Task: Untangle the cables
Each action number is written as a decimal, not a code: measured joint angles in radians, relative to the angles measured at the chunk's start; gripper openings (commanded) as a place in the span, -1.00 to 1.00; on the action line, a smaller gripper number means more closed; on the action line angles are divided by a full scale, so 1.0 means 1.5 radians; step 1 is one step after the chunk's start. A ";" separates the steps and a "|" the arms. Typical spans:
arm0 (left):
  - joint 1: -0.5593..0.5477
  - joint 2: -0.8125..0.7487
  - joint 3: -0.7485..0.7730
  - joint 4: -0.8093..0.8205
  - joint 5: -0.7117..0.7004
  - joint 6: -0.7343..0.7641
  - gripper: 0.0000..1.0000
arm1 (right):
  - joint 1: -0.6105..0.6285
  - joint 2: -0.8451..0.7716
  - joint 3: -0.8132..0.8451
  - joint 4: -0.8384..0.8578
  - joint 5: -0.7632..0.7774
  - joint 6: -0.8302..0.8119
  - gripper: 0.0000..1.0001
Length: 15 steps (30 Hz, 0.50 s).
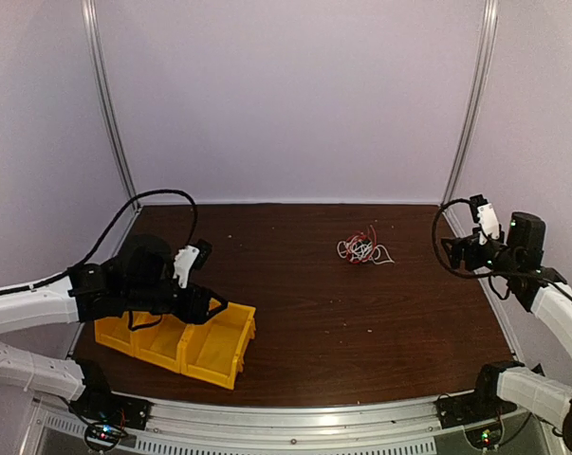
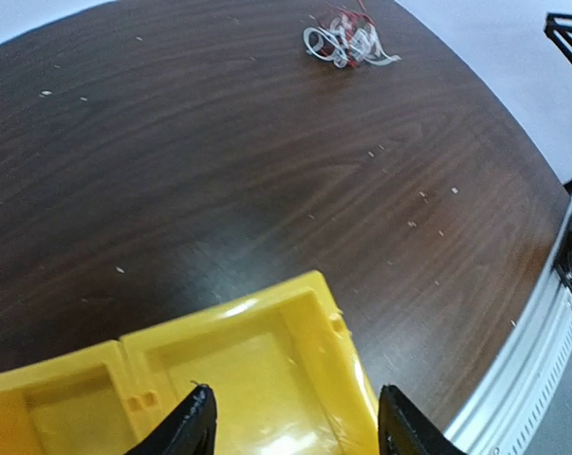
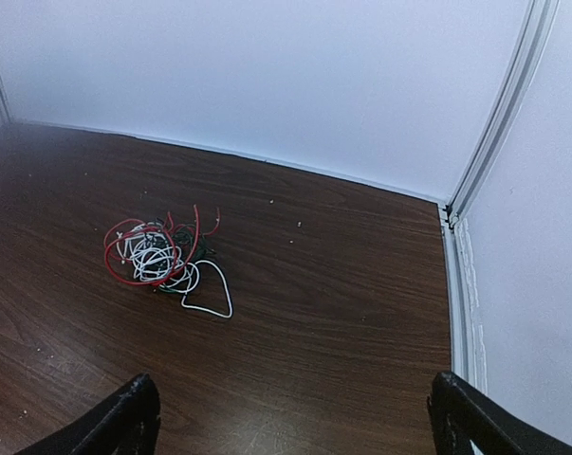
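Note:
The cables (image 1: 360,248) lie in one small tangle of red, white and dark green-black wire on the brown table, right of centre toward the back. The tangle also shows in the left wrist view (image 2: 347,43) and in the right wrist view (image 3: 160,258), where a white loop (image 3: 212,289) trails out to the right. My left gripper (image 2: 295,422) is open and empty, above the right end of the yellow bin (image 2: 267,370). My right gripper (image 3: 295,417) is open and empty, raised at the table's right edge (image 1: 461,251), well apart from the tangle.
The yellow bin (image 1: 186,339) with divided compartments stands at the front left, under the left arm. White walls with metal corner rails (image 1: 466,104) close the back and sides. A metal rail (image 1: 295,417) runs along the front edge. Small crumbs dot the table.

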 measured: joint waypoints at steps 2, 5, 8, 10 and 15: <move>-0.049 0.007 -0.005 -0.002 -0.009 -0.026 -0.04 | 0.000 -0.007 -0.007 0.002 -0.012 -0.012 0.99; -0.102 0.021 -0.005 -0.021 -0.031 -0.071 -0.06 | -0.002 -0.014 -0.013 0.005 -0.026 -0.027 0.99; -0.122 0.033 -0.005 -0.061 -0.076 -0.117 0.06 | -0.004 -0.018 -0.018 0.007 -0.038 -0.040 0.99; -0.128 0.035 -0.005 -0.102 -0.120 -0.150 0.08 | -0.004 -0.022 -0.019 0.008 -0.047 -0.046 0.99; -0.131 0.025 -0.005 -0.179 -0.190 -0.196 0.11 | -0.006 -0.030 -0.022 0.008 -0.058 -0.059 1.00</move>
